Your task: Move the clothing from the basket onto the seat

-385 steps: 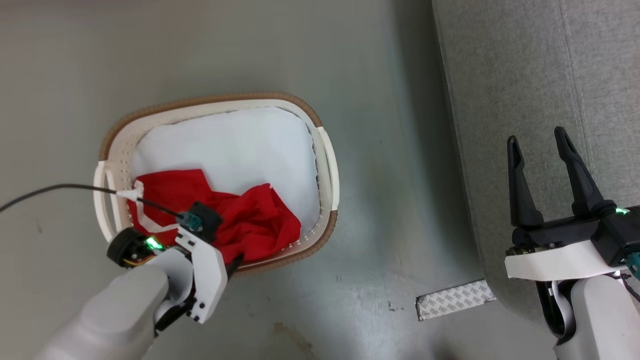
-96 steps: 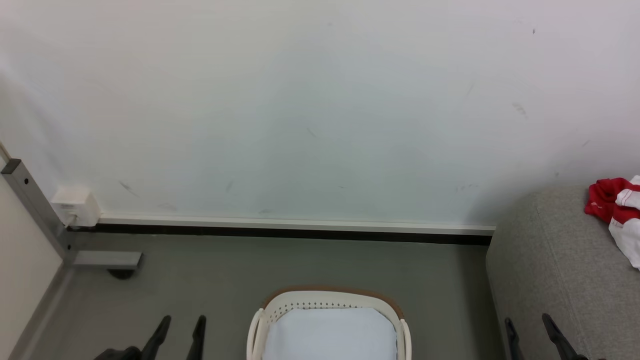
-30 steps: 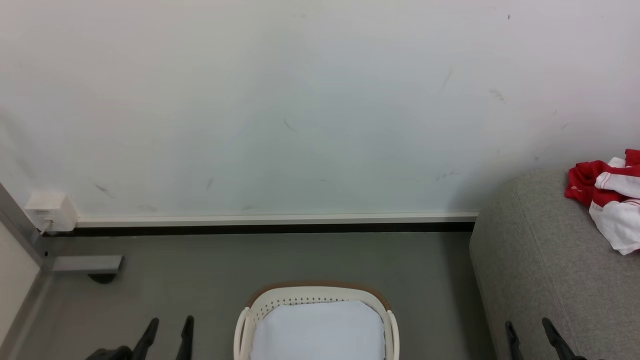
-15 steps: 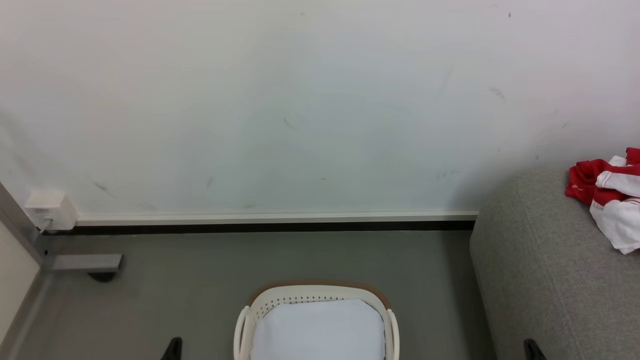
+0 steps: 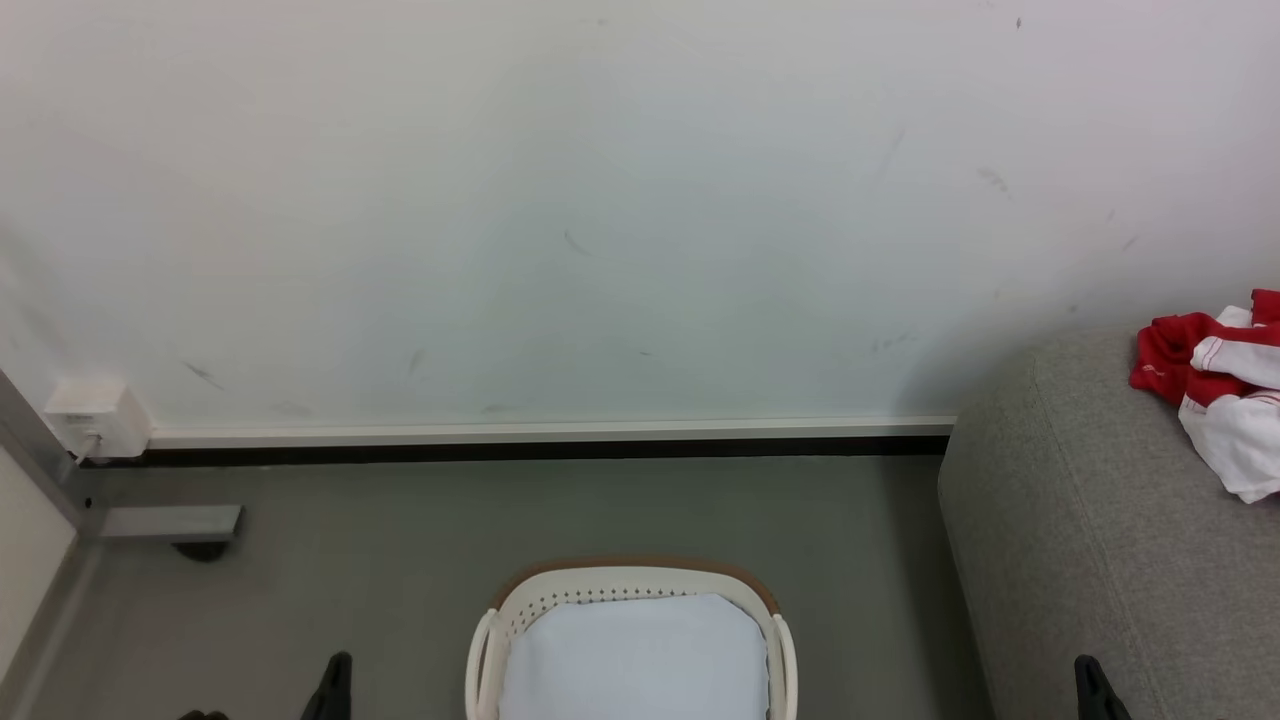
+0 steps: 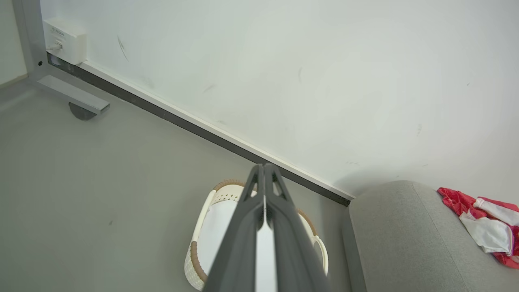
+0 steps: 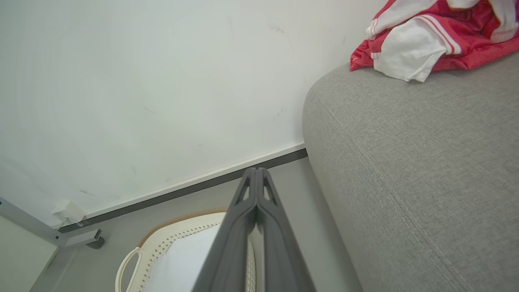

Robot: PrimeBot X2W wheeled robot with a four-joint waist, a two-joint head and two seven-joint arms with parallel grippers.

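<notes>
Left gripper (image 6: 263, 172): the two dark fingers are pressed together along their length, with nothing between them, and it hangs above the floor (image 5: 400, 560).
Right gripper (image 7: 256, 174): fingers pressed together the same way, pinching nothing.
Clothing (image 7: 425, 36): a crumpled red-and-white heap with striped trim lying on the seat. It is ahead of the right gripper's tips and off to their right, well apart from both grippers.
Seat (image 7: 405, 162): grey woven sofa just to the right of the right gripper. Its rounded end runs alongside the fingers.
Basket (image 5: 640, 573): stands on the floor between the two grippers. In the left wrist view the closed fingers cross in front of it.
Liner (image 5: 635, 660): plain white, lining the basket's inside.
Wall (image 5: 600, 200): pale and scuffed, ahead of both grippers and beyond the basket.
Wall box (image 6: 65, 40): white, low on the wall, far to the left of the left gripper.
</notes>
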